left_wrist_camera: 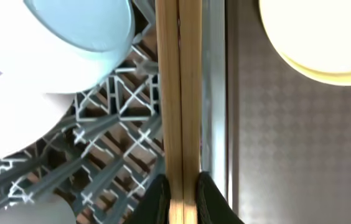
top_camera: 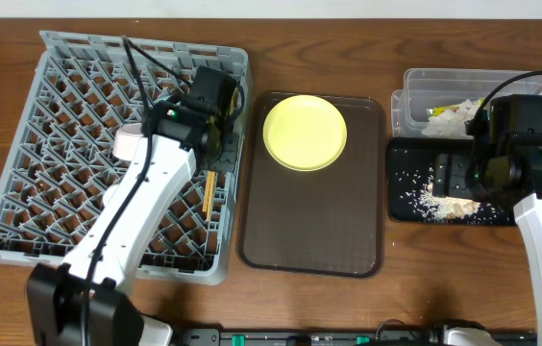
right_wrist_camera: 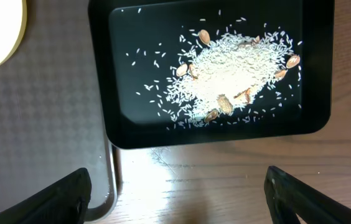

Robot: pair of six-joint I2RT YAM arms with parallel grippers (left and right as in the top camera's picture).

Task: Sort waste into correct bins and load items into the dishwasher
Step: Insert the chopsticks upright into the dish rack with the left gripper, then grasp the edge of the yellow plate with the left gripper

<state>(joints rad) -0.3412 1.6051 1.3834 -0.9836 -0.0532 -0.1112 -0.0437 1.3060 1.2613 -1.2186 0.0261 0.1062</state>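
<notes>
On the near right, the right gripper (right_wrist_camera: 175, 193) hangs with its fingers spread wide and nothing between them, over the bare table just near of the black tray (right_wrist_camera: 119, 74). The rice scraps (right_wrist_camera: 225, 74) lie heaped in that tray with a few brown bits mixed in.

Further in on the left, the left gripper (left_wrist_camera: 183, 186) is clamped across the wooden chopsticks (left_wrist_camera: 182, 93). It holds both sticks side by side over the right edge of the grey dish rack (top_camera: 60, 163). We judge them light, stiff and smooth. Their length runs out on both sides of the fingers, so a pinch this close to the middle is less likely to let them pivot or scissor apart. They are thin enough to slip through the lattice, so they need to go in along a channel. The light blue bowl (left_wrist_camera: 79, 25) sits in the rack just left of the sticks.

Beyond, the yellow plate (top_camera: 305, 133) rests flat on the far part of the brown serving tray (top_camera: 314, 221). It looks rigid and slick, and we would take it by the rim.

Farthest right, the clear tub (top_camera: 415, 82) holds crumpled white paper (top_camera: 455, 115).
</notes>
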